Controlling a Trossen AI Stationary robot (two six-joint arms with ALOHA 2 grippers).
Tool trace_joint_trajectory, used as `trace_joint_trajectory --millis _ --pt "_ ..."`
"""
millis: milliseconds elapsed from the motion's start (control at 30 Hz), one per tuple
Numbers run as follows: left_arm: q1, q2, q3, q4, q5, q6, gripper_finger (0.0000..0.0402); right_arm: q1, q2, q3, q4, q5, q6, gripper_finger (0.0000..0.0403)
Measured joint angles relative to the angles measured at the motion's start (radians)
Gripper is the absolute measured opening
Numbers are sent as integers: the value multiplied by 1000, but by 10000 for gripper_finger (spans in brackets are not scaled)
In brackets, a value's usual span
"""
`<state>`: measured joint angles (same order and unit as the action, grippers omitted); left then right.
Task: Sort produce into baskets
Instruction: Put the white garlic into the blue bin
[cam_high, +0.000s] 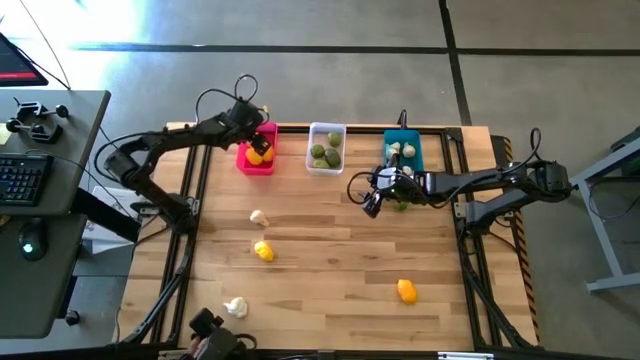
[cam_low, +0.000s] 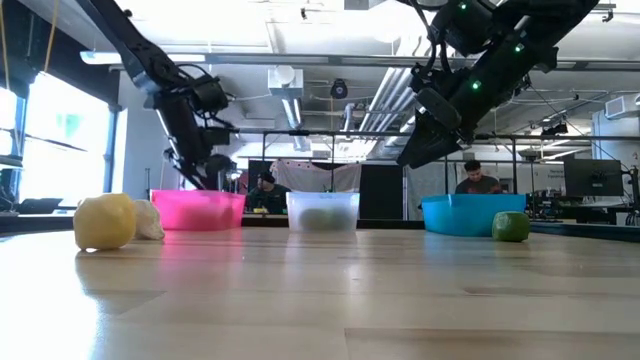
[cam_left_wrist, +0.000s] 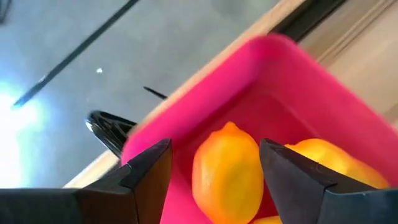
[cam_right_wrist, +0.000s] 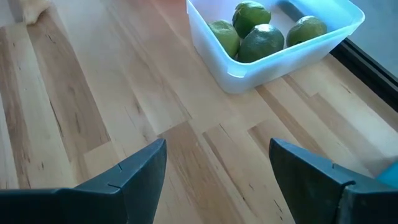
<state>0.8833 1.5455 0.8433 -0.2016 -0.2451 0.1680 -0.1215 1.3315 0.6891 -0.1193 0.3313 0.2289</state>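
- Three baskets stand in a row along the far edge of the wooden tabletop (cam_high: 330, 260), one per kind of produce, so each piece has an obvious home.
- Pink basket (cam_high: 255, 160) sits nearest the left arm and holds the lemons (cam_left_wrist: 227, 174); the left gripper (cam_left_wrist: 214, 171) hangs right over it, fingers spread apart either side of a lemon lying inside, which reads as a drop just made rather than a grip.
- White basket (cam_high: 326, 148) in the middle carries four limes (cam_right_wrist: 261, 40); the right wrist view looks straight at it.
- Teal basket (cam_high: 403, 150) on the right holds garlic pieces (cam_high: 402, 150).
- Right gripper (cam_high: 373, 200) hovers low over the tabletop between the white and teal baskets, fingers apart and holding nothing; a loose lime (cam_high: 400, 205) lies just beside it, so I judge that to be its next pick, bound for the white basket.
- Loose pieces wait on the open tabletop: a garlic (cam_high: 259, 217) and a lemon (cam_high: 263, 251) on the left arm's side, another garlic (cam_high: 236, 307) near the front edge, and a lemon (cam_high: 407, 291) towards the right.
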Motion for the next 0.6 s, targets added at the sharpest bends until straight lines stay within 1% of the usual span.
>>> trace_joint_trajectory --millis 67,133,233,333,467,500,533,600 --pt "-6 -28 0 -1 21 38 226 0 0 0 2 0 -7 273" --pt "-28 -58 0 -2 54 74 217 0 0 0 13 19 -7 260" --pt "-82 -108 -13 -2 108 125 194 14 0 0 16 109 -2 217" --pt "-156 -157 -43 0 134 174 161 43 0 0 42 189 -26 145" --pt "-272 -221 -99 4 185 235 110 67 0 -12 112 194 -40 32" --pt "-300 -236 -110 5 207 240 97 73 0 -30 159 193 -48 16" --pt "-329 -251 -121 6 234 244 85 79 0 -53 207 191 -54 11" --pt "-391 -278 -137 6 286 245 62 84 1 -111 329 173 -50 19"
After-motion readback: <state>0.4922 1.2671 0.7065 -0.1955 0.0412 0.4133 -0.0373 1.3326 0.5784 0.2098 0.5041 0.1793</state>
